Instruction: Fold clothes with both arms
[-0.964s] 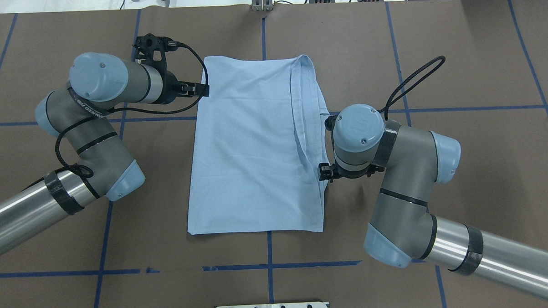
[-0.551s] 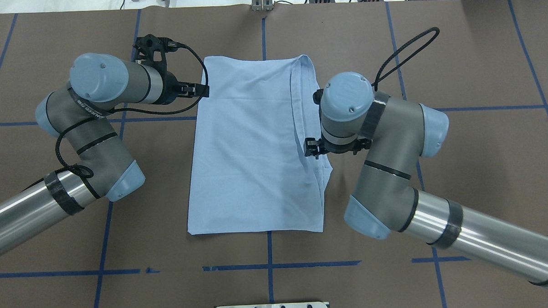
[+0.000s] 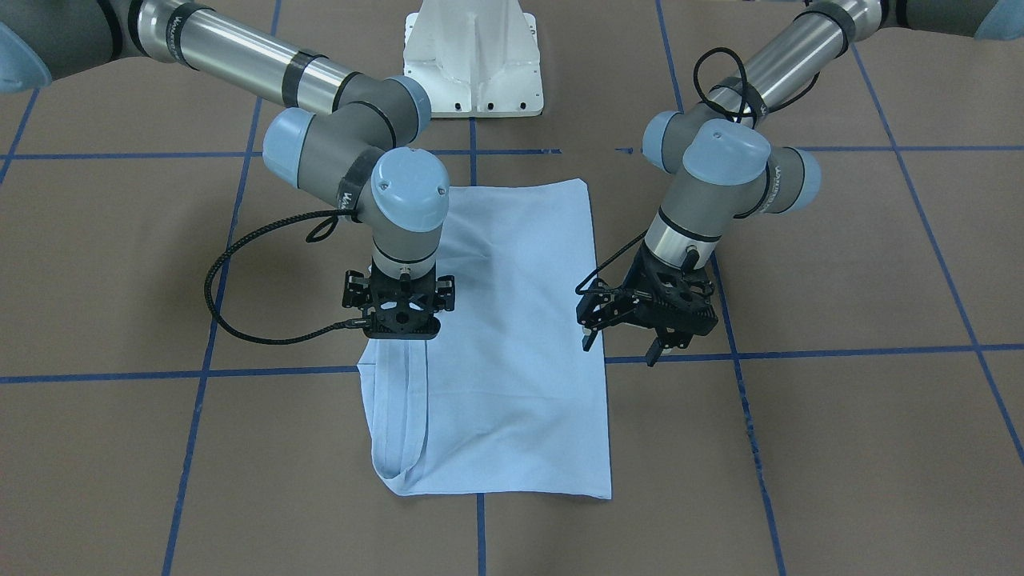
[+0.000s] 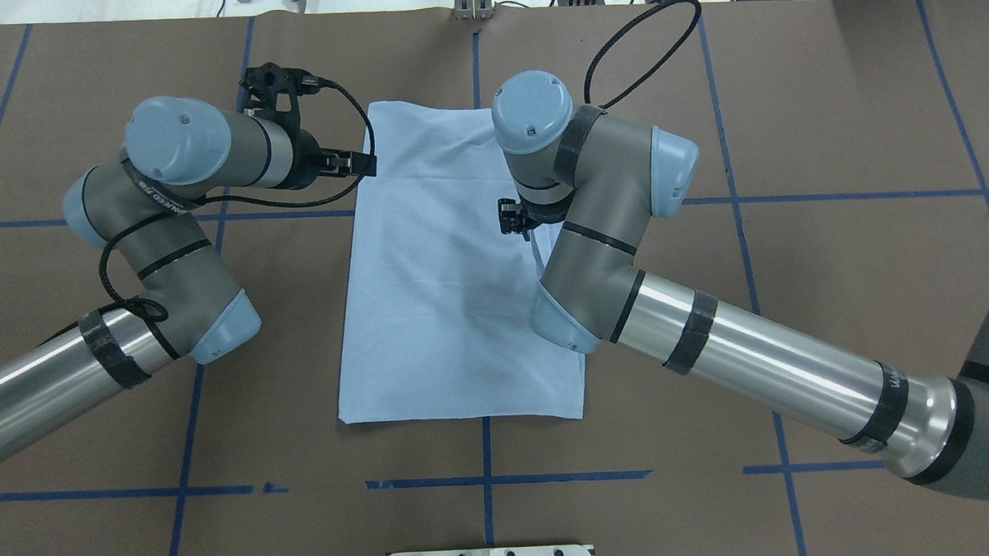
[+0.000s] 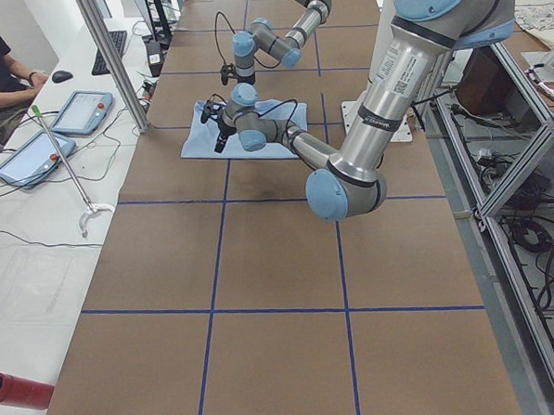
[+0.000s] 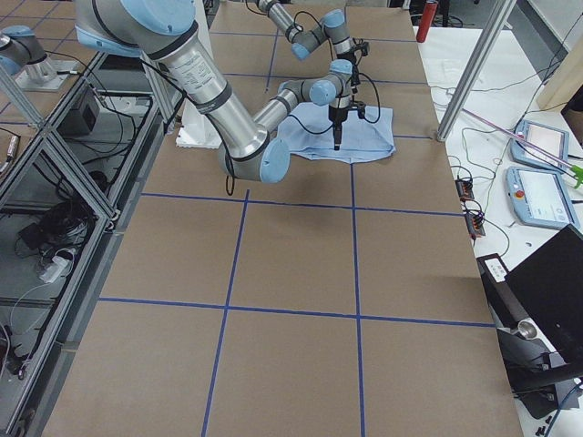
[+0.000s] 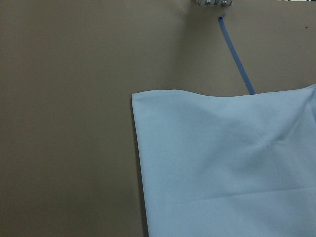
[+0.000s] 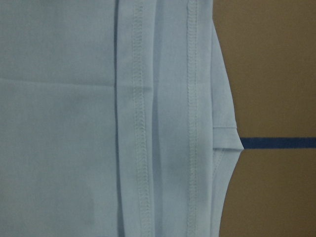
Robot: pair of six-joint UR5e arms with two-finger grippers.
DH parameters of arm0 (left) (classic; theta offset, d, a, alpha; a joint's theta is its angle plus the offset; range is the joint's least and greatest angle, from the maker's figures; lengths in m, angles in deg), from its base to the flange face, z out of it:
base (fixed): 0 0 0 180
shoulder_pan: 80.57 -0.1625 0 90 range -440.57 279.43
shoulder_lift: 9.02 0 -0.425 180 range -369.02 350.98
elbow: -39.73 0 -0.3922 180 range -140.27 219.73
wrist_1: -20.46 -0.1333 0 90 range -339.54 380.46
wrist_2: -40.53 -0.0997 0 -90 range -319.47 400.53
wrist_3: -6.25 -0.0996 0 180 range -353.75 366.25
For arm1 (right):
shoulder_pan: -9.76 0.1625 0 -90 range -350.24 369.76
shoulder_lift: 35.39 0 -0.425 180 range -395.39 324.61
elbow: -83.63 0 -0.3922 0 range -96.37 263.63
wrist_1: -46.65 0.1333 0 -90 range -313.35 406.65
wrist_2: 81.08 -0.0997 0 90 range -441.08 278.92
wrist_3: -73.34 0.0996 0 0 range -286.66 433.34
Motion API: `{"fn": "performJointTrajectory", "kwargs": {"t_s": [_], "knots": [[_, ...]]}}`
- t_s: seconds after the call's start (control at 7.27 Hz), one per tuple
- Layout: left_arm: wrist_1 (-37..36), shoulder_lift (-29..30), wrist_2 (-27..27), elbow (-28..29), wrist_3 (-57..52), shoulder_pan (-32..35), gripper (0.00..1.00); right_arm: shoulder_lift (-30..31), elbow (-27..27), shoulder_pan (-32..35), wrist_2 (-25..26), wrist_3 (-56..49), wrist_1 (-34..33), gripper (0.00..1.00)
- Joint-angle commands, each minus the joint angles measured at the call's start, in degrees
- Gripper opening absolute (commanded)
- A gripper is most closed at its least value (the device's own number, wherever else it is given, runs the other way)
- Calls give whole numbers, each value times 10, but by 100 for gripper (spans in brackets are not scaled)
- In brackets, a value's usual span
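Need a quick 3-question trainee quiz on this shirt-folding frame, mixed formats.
1. True or false: the left gripper is shut on the T-shirt.
2. The right gripper hangs over: A) the shirt's stitched, folded side, B) its opposite plain edge, C) a spot off the shirt entirely.
3. What colour are the tape lines on the table?
Key: 1 false, it is open at the shirt's edge; 2 A; 3 blue.
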Motion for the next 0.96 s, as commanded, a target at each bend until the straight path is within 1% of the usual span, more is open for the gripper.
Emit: {"fn": "performJointTrajectory", "kwargs": {"t_s": [0.0, 0.83], "knots": [[0, -1, 0, 2, -2, 0, 100, -8, -32, -1, -2, 1, 14, 100], [1, 1, 0, 1, 0, 0, 100, -4, -42, -3, -32, -10, 10, 100]]}}
